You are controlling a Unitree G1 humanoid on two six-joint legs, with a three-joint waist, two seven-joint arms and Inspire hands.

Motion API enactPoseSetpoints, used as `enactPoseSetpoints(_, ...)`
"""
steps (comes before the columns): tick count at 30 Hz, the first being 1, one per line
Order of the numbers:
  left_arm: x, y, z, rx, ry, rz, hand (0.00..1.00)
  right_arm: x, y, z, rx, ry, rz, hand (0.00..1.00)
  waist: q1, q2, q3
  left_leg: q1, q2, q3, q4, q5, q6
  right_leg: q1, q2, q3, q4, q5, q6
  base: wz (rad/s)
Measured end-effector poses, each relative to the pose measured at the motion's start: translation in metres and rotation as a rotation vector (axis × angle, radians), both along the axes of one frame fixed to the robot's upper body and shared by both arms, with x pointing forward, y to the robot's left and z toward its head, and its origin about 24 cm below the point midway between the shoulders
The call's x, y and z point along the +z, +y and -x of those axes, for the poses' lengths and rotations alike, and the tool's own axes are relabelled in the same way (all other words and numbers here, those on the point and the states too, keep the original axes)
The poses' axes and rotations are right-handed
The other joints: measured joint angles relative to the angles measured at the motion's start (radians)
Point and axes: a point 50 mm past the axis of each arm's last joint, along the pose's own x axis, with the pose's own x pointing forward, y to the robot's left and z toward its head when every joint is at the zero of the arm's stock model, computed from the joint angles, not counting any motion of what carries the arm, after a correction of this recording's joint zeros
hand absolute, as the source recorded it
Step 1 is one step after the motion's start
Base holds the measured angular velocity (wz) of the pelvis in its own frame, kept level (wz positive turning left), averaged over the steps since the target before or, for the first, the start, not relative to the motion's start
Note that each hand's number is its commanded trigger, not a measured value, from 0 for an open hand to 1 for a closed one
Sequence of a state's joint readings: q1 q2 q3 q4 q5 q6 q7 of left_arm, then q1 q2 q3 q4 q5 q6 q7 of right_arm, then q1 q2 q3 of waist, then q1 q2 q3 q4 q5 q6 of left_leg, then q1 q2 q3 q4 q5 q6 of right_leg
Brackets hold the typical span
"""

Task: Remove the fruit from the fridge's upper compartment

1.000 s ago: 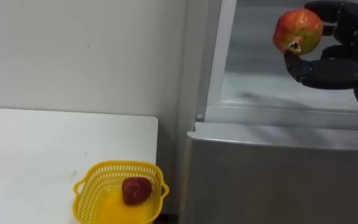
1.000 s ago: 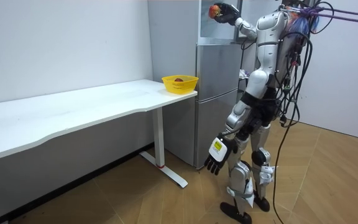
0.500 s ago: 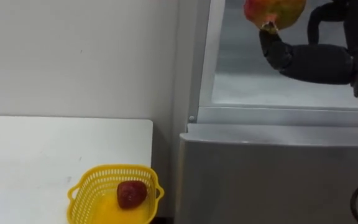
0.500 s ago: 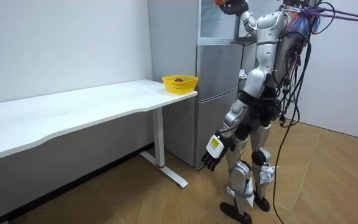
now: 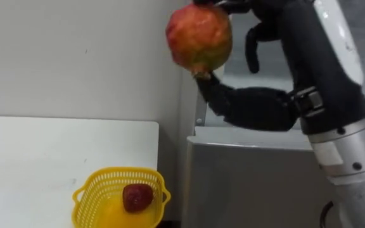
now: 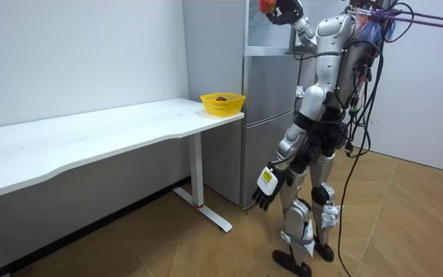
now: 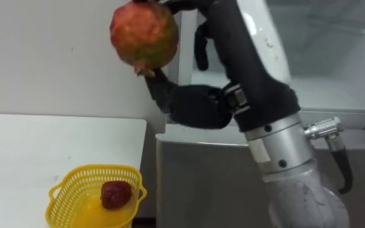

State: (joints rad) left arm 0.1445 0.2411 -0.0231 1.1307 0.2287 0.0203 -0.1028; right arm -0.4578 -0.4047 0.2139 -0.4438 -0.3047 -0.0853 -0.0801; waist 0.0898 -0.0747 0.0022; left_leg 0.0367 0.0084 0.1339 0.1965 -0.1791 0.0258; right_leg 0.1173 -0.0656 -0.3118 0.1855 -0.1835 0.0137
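Right hand (image 5: 258, 107) clasps round red-green pomegranate (image 5: 199, 37), fingers curled around it.
Yellow plastic mesh basket (image 5: 89, 201) lies at 7 o'clock, well below the fruit.

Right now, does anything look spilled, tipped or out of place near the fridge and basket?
Nothing stands out. The right hand grips the pomegranate near the fridge; the yellow basket sits upright at the corner of the table, a red fruit inside. The left hand hangs open.
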Motion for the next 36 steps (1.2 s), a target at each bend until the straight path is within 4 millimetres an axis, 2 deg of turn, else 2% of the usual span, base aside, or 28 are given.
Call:
enactPoseSetpoints(3, 0.000, 0.000, -0.003, -0.004, -0.004, 0.007, 0.00, -0.008, 0.012, 0.001, 0.027, 0.021, 0.068, 1.00, 0.011, -0.007, -0.0009, -0.001, 0.000, -0.004, 0.000, 0.000, 0.000, 0.002, 0.000, -0.008, 0.000, 0.000, 0.000, 0.07)
enactPoseSetpoints(6, 0.001, 0.003, -0.005, -0.008, -0.001, 0.001, 0.00, -0.014, 0.020, 0.003, 0.046, 0.039, 0.100, 1.00, 0.026, -0.019, 0.0024, -0.005, 0.000, -0.008, 0.000, 0.000, 0.000, 0.002, -0.001, -0.021, 0.000, 0.000, 0.000, 0.07)
enactPoseSetpoints(8, 0.001, 0.004, -0.005, -0.016, 0.007, -0.002, 0.00, -0.016, 0.023, 0.003, 0.063, 0.052, 0.114, 1.00, 0.031, -0.025, 0.0008, -0.011, -0.003, -0.015, 0.003, -0.001, 0.001, 0.000, -0.003, -0.023, 0.000, 0.000, 0.000, 0.08)
enactPoseSetpoints(11, 0.000, 0.002, -0.004, -0.034, 0.016, 0.001, 0.00, -0.018, 0.028, 0.004, 0.088, 0.063, 0.112, 1.00, 0.039, -0.023, 0.0014, -0.014, -0.004, -0.017, 0.007, -0.002, 0.003, 0.000, -0.004, -0.025, 0.000, 0.000, 0.000, 0.02)
enactPoseSetpoints(14, 0.000, 0.000, -0.008, -0.050, 0.009, 0.002, 0.00, -0.020, 0.031, 0.005, 0.103, 0.073, 0.127, 1.00, 0.041, -0.023, 0.0017, -0.027, -0.005, -0.033, 0.018, -0.003, 0.004, 0.000, -0.005, -0.046, 0.000, 0.000, 0.000, 0.14)
enactPoseSetpoints(16, 0.000, -0.001, -0.010, -0.062, 0.008, 0.004, 0.00, -0.020, 0.032, 0.005, 0.109, 0.078, 0.129, 1.00, 0.053, -0.020, 0.0036, -0.028, -0.005, -0.034, 0.020, -0.003, 0.003, -0.001, -0.005, -0.047, 0.000, 0.000, 0.001, 0.02)
enactPoseSetpoints(21, 0.000, -0.003, -0.011, -0.082, 0.006, 0.003, 0.00, -0.027, 0.040, 0.006, 0.140, 0.097, 0.152, 1.00, 0.056, -0.011, 0.0072, -0.028, -0.005, -0.035, 0.020, -0.002, 0.002, 0.000, -0.005, -0.046, 0.000, 0.000, 0.001, 0.00)
enactPoseSetpoints(27, 0.000, -0.004, -0.012, -0.085, 0.003, 0.001, 0.00, -0.040, 0.045, 0.003, 0.157, 0.151, 0.180, 1.00, 0.057, -0.009, 0.0079, -0.029, -0.004, -0.035, 0.024, -0.002, 0.002, 0.001, -0.005, -0.046, 0.000, 0.000, 0.001, 0.00)
enactPoseSetpoints(36, 0.000, -0.006, -0.016, -0.108, 0.001, 0.002, 0.00, -0.063, 0.049, -0.005, 0.118, 0.224, 0.284, 1.00, 0.086, -0.010, 0.0076, -0.034, -0.005, -0.038, 0.026, -0.002, 0.002, -0.003, -0.004, -0.045, 0.001, 0.000, 0.001, 0.01)
